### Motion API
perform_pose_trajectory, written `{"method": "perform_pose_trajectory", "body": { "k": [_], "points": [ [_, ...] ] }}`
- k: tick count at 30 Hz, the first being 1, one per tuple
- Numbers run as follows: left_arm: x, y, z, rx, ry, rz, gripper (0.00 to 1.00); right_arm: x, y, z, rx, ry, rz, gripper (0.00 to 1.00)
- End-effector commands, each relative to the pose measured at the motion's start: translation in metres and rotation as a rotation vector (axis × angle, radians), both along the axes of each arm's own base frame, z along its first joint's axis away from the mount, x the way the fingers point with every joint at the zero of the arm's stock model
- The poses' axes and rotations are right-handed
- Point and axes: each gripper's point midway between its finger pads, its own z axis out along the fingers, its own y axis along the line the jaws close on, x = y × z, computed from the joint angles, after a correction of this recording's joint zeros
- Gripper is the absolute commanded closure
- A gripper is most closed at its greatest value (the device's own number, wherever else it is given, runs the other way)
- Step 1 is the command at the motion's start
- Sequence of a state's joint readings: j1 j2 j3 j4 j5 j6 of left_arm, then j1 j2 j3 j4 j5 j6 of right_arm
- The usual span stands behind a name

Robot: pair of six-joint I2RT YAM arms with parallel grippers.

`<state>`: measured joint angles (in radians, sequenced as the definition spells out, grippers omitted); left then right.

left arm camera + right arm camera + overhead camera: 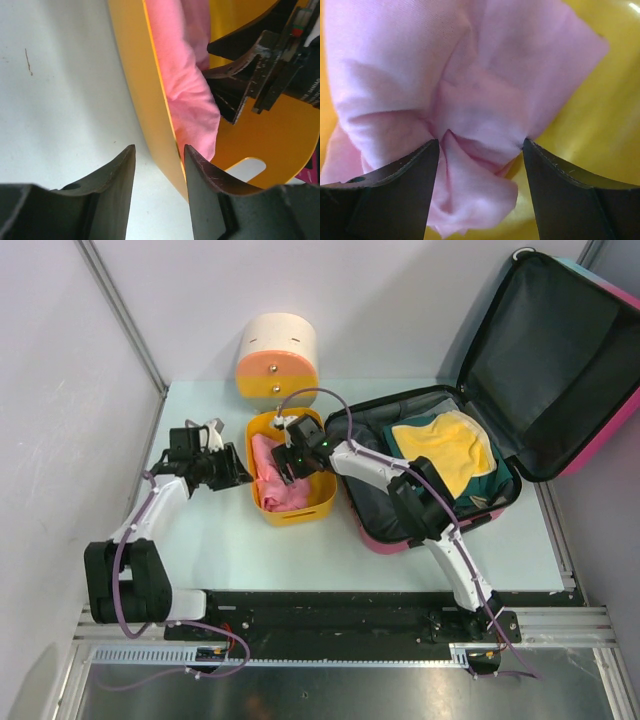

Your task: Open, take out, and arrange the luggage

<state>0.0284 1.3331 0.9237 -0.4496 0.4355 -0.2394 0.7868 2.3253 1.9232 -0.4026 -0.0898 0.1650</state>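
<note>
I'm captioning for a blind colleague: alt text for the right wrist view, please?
Two dark fingers of the right gripper straddle a bunched fold of pink cloth, which lies inside a yellow basket.

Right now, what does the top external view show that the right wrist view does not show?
Only the top external view shows the open luggage with yellow and green clothes inside, the round drawer box behind the basket, and the left pincer beside the basket's left wall. Only the right wrist view shows the right pincer closely, its open jaws around a fold of the cloth. Both views show the pink cloth lying in the yellow basket.
</note>
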Motion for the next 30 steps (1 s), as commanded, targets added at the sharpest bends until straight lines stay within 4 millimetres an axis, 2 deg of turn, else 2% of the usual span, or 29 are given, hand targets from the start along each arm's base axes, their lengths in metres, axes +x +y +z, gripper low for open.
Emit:
{"method": "perform_pose_trajectory", "body": {
  "k": [1,4,6,7,8,9,11,12,14,15,16,20,21,23,24,26,27,30],
  "points": [
    [0.011,-0.002,0.002,-0.002,-0.014,0.006,0.52,0.002,0.013,-0.006,0.020,0.022,0.003,0.27],
    [0.012,-0.005,-0.002,-0.011,0.001,0.014,0.52,-0.005,0.025,-0.007,0.053,0.036,0.049,0.20],
    [0.014,-0.005,-0.004,-0.013,0.001,0.023,0.52,-0.012,0.033,-0.008,0.036,0.007,0.093,0.20],
    [0.011,-0.015,-0.005,-0.012,0.001,-0.007,0.52,-0.009,0.030,-0.015,-0.014,-0.037,0.106,0.23],
    [0.012,-0.015,-0.006,-0.008,0.003,-0.006,0.54,-0.009,0.028,-0.021,-0.051,-0.060,0.110,0.29],
    [0.012,-0.016,-0.008,-0.007,0.007,-0.006,0.55,-0.010,0.029,-0.025,-0.085,-0.085,0.112,0.45],
    [0.012,-0.016,-0.010,-0.004,0.013,-0.005,0.56,-0.001,0.014,-0.041,-0.192,-0.122,0.080,0.58],
    [0.012,-0.016,-0.011,-0.001,0.015,-0.002,0.57,0.004,0.009,-0.041,-0.211,-0.130,0.066,0.68],
    [0.013,-0.015,-0.011,0.006,0.012,0.000,0.58,0.008,-0.002,-0.039,-0.249,-0.133,0.044,0.80],
    [0.013,-0.014,-0.011,0.007,0.013,0.001,0.58,0.010,-0.006,-0.037,-0.247,-0.133,0.036,0.94],
    [0.013,-0.014,-0.011,0.007,0.012,0.002,0.58,0.013,-0.013,-0.036,-0.257,-0.128,0.024,1.00],
    [0.014,-0.011,-0.009,0.018,0.002,0.017,0.59,0.026,-0.031,-0.011,-0.280,-0.172,0.006,1.00],
    [0.014,-0.010,-0.007,0.022,-0.003,0.019,0.59,0.030,-0.035,0.003,-0.283,-0.200,-0.010,1.00],
    [0.013,-0.010,-0.008,0.025,-0.004,0.023,0.60,0.035,-0.045,0.009,-0.304,-0.224,-0.021,1.00],
    [0.013,-0.009,-0.007,0.030,-0.008,0.026,0.60,0.040,-0.048,0.023,-0.307,-0.266,-0.027,1.00],
    [0.013,-0.008,-0.006,0.032,-0.011,0.028,0.61,0.042,-0.057,0.027,-0.322,-0.285,-0.037,1.00],
    [0.013,-0.008,-0.006,0.033,-0.012,0.027,0.61,0.043,-0.057,0.035,-0.317,-0.304,-0.038,1.00],
    [0.013,-0.008,-0.004,0.036,-0.019,0.026,0.61,0.039,-0.056,0.036,-0.312,-0.291,-0.009,0.98]
  ]
}}
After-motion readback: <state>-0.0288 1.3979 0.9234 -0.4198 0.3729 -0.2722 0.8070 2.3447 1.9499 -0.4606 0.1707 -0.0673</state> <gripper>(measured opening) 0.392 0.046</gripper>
